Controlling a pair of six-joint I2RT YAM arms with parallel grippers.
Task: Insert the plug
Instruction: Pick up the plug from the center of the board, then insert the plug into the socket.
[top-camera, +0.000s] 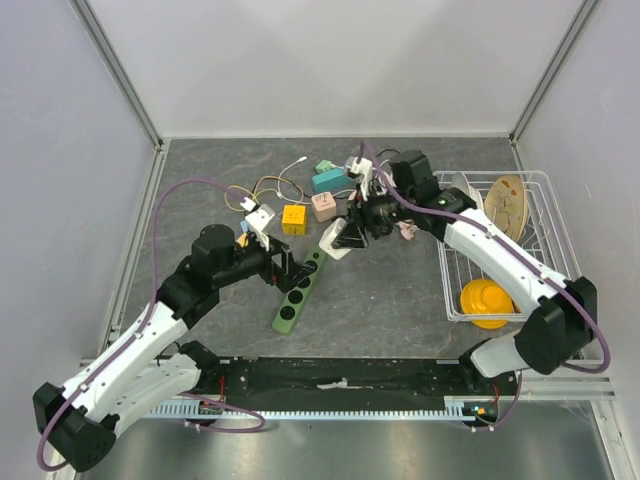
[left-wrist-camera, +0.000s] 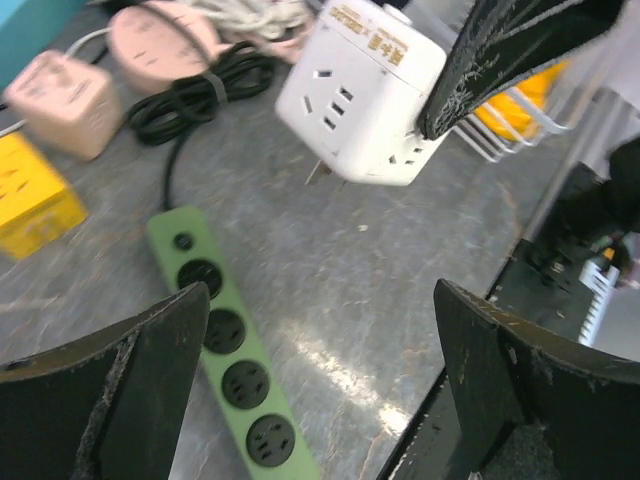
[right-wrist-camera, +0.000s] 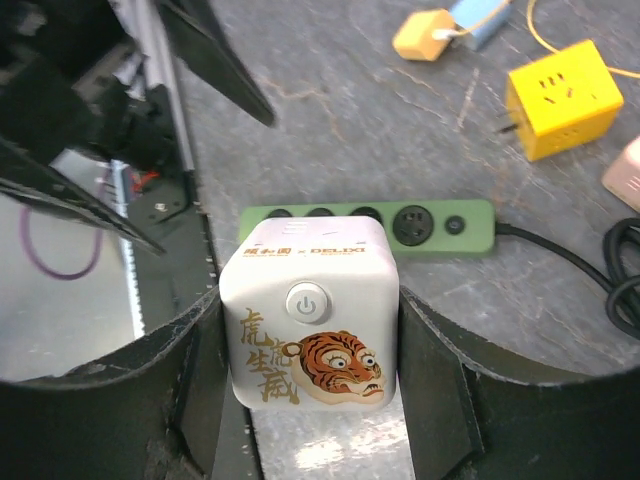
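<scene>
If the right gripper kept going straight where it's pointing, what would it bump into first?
Probably the left gripper, just beyond the white cube plug the right gripper holds; the cube would touch it first. Depth is hard to judge.

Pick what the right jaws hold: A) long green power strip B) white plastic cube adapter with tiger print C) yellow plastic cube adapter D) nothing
B: the white plastic cube adapter with tiger print sits clamped between the jaws of the right gripper; the yellow plastic cube adapter and long green power strip lie ungripped.
</scene>
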